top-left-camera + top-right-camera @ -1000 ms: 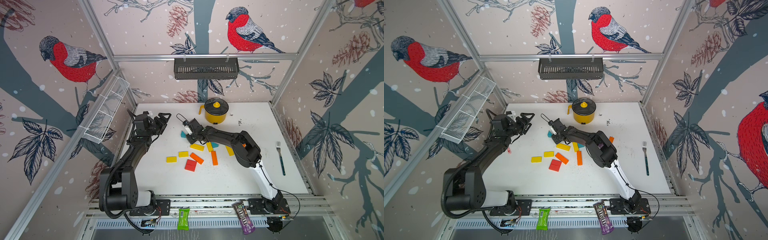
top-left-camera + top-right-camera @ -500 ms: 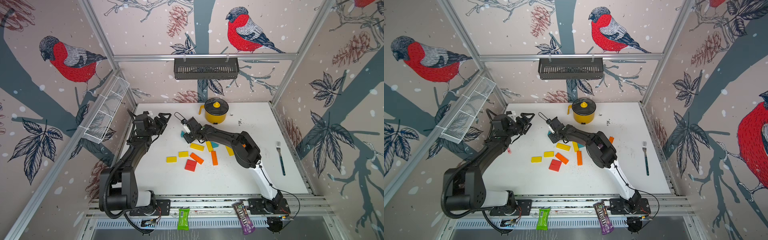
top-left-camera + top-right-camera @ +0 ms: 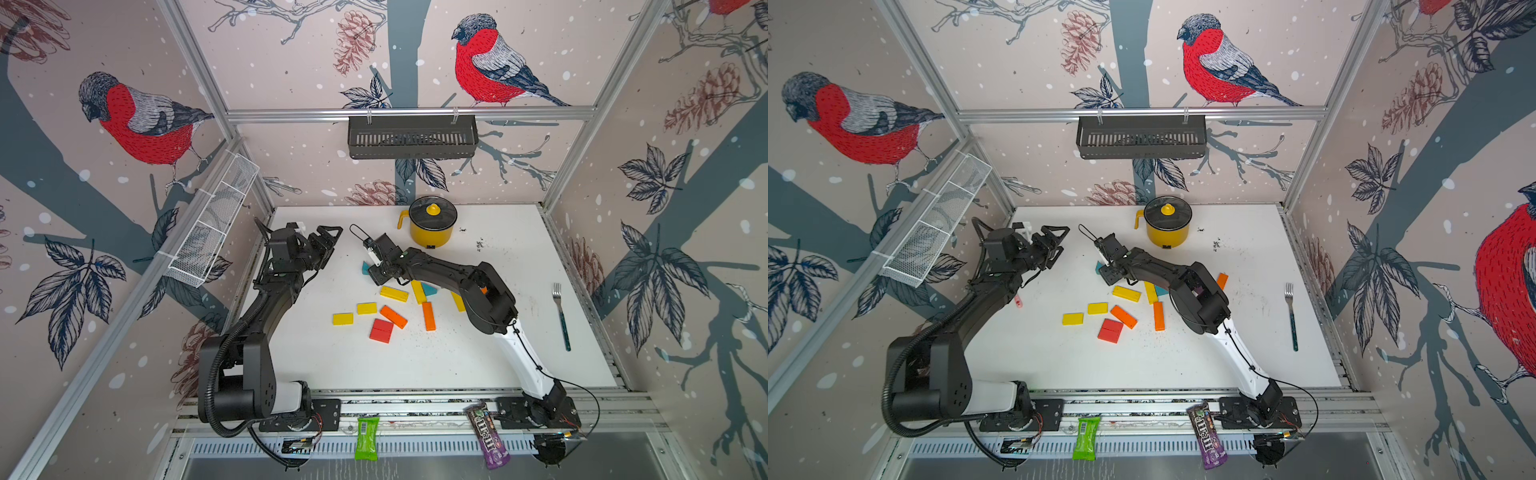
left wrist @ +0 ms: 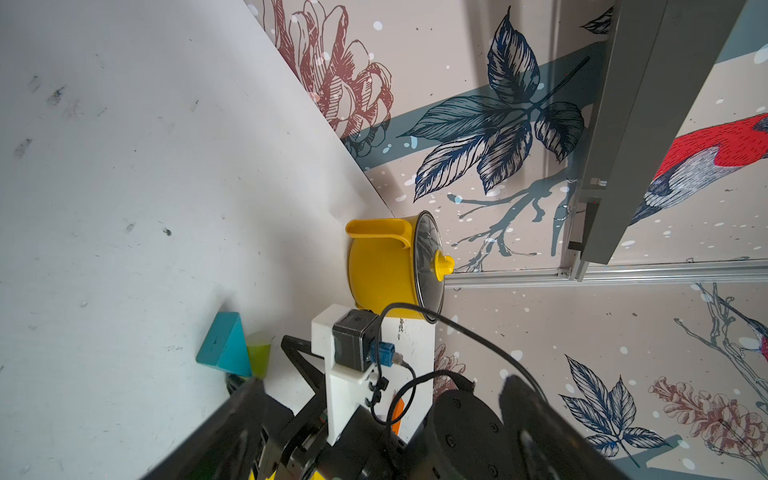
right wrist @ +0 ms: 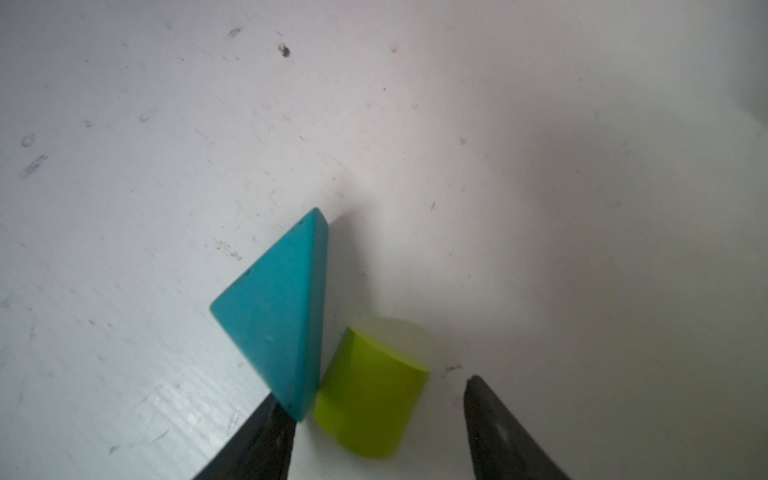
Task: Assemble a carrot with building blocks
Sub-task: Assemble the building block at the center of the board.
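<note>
My right gripper [image 5: 378, 419] is open low over the table, its fingertips either side of a small green piece [image 5: 370, 395] that lies free on the white surface. A teal triangle [image 5: 278, 307] leans against that piece and touches one finger [image 5: 257, 444]. In a top view this gripper [image 3: 374, 274] is at the back edge of the building blocks: yellow [image 3: 393, 294], orange [image 3: 393, 316] and red [image 3: 381, 331] rectangles lie scattered mid-table, with a second teal triangle [image 3: 430, 289] by the right arm. My left gripper [image 3: 328, 241] hovers open and empty at the back left.
A yellow lidded pot [image 3: 430, 226] stands at the back, close behind the right gripper. A fork [image 3: 561, 316] lies at the right. A black basket [image 3: 411, 135] hangs on the back wall and a wire basket [image 3: 212, 224] on the left wall. Candy packets [image 3: 366, 438] hang off the front rail.
My right gripper's jaws have spread apart around the green piece and the wrist has shifted only slightly. The left arm has not moved.
</note>
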Robot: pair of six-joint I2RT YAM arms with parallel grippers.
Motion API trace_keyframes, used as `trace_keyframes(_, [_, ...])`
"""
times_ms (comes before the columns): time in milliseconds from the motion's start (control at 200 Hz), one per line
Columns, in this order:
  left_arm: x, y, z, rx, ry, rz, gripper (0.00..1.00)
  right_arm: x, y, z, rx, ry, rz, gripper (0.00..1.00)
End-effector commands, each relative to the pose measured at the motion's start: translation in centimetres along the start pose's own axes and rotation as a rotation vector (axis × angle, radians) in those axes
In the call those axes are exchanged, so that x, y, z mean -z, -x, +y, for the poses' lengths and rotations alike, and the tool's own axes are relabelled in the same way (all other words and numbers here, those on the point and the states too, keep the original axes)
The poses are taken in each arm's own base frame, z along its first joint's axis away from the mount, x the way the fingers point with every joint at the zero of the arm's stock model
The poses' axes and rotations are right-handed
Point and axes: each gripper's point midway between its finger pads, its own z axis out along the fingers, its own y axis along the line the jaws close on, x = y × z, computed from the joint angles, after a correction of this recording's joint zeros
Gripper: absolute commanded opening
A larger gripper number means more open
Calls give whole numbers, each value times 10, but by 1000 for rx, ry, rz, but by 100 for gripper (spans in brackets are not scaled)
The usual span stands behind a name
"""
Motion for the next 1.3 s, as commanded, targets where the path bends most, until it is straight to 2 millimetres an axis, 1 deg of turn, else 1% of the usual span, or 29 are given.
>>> trace_keyframes(0, [0,2,-6,-13,-19,-4,89,4,5,-4,-17,-11,-11,66])
trace_keyframes(120, [-1,1,-7,-12,-23,0,89,6,5,-7,-28,-22,-13,66])
trace_keyframes(340, [-1,2,-6,-13,-21,-3,89,17,6,6,-4,37,-24,68])
trace_keyframes(435, [-1,2,-6,-12,-22,-1,89,24,3,5,6,34,-25,69])
trace_keyframes(495, [-1,2,-7,-14,-24,-1,89,25,-1,-2,6,12,-21,69])
trace_keyframes(640, [-2,0,-6,-12,-21,3,89,24,-15,-14,20,-23,13,68])
trace_keyframes(816, [-2,1,-6,-15,-20,1,89,15,-24,-18,14,-35,36,68])
trace_keyframes(1041, [-2,0,-6,-15,-21,6,89,6,-21,-18,-5,-35,30,68])
trace_keyframes(1296, [-2,0,-6,-15,-21,6,89,4,-18,-14,-6,-29,24,68])
